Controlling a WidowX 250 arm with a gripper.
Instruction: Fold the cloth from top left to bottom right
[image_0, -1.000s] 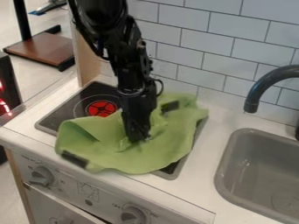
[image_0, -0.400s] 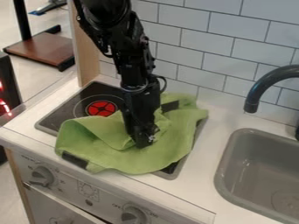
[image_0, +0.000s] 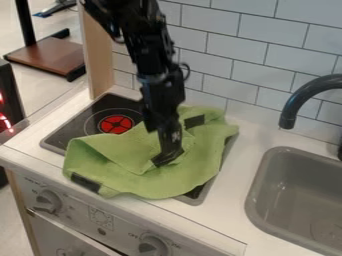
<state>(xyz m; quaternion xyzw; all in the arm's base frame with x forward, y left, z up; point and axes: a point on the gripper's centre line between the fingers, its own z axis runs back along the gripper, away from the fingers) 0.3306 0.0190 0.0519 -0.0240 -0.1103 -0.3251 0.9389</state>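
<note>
The black gripper (image_0: 167, 159) hangs low over the middle of the green cloth (image_0: 180, 184), its lower end at the folded-over part. The cloth lies rumpled across the right and front of the stove top. Its upper-left part is turned inward over the middle, with a corner of the flap just left of the gripper's lower end. Dark patches show on the cloth at its front left and upper right. The gripper hides part of the flap, so whether it touches the cloth is unclear.
A black stove top (image_0: 107, 107) with a red burner (image_0: 115, 124) shows at the cloth's upper left. To the right are a grey sink (image_0: 267, 172) and a dark faucet (image_0: 289, 107). A tiled wall (image_0: 224, 60) stands behind; knobs (image_0: 47, 201) line the front.
The gripper has shifted a little to the right over the cloth, and the arm above it has drawn upward. The cloth's outline looks nearly the same, with more of the flap uncovered.
</note>
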